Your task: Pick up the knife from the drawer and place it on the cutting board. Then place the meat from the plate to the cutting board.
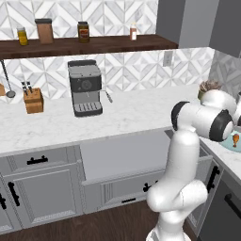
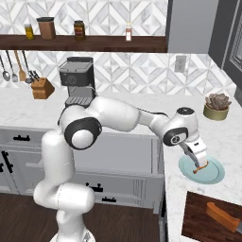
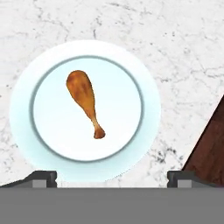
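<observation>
The pale blue-green plate (image 3: 52,78) lies on the marble counter with the orange-brown drumstick meat (image 3: 85,100) at its middle. My gripper (image 3: 111,177) hangs just above the plate (image 2: 215,174), open, its fingertips (image 3: 43,177) spread wide and apart from the meat (image 2: 200,168). The knife (image 2: 221,216), with its orange-brown handle, lies on the dark wooden cutting board (image 2: 198,222) in front of the plate. The wide grey drawer (image 1: 124,155) stands pulled out, its light-grey inside bare. At the right edge of the left base view, the plate (image 1: 230,145) and meat (image 1: 235,139) peek out behind the arm.
A coffee machine (image 1: 84,88), a knife block (image 1: 34,100) and hanging utensils (image 2: 14,68) stand along the back wall. A potted succulent (image 2: 217,106) sits behind the plate. Jars (image 1: 84,32) line the shelf. The open drawer juts out beside the corner counter.
</observation>
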